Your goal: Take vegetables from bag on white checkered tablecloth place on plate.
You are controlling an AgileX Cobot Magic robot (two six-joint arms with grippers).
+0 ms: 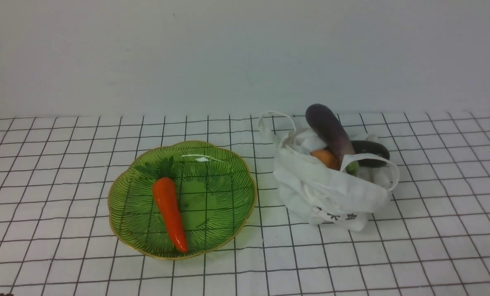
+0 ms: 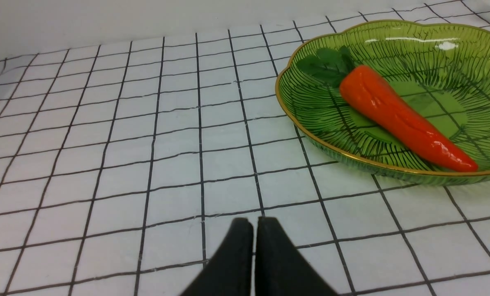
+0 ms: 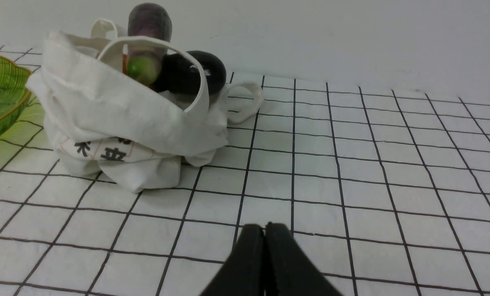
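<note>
An orange carrot [image 1: 169,209] with green leaves lies in the green plate [image 1: 228,172] on the left of the tablecloth [image 1: 433,230]. To its right slumps the white bag [image 1: 331,193], with a purple eggplant [image 1: 329,129], a dark green piece [image 1: 370,153] and a small orange piece [image 1: 325,158] sticking out of its mouth. In the left wrist view my left gripper [image 2: 254,224] is shut with nothing in it, above bare cloth short of the plate [image 2: 310,119] and carrot [image 2: 396,115]. My right gripper [image 3: 264,229] is likewise shut and holds nothing, low over the cloth in front of the bag [image 3: 117,119]. Neither arm shows in the front view.
A plain pale wall [image 1: 245,53] rises right behind the tablecloth's far edge. The bag's loop handles [image 1: 275,123] droop over its sides. Bare checkered cloth lies around plate and bag.
</note>
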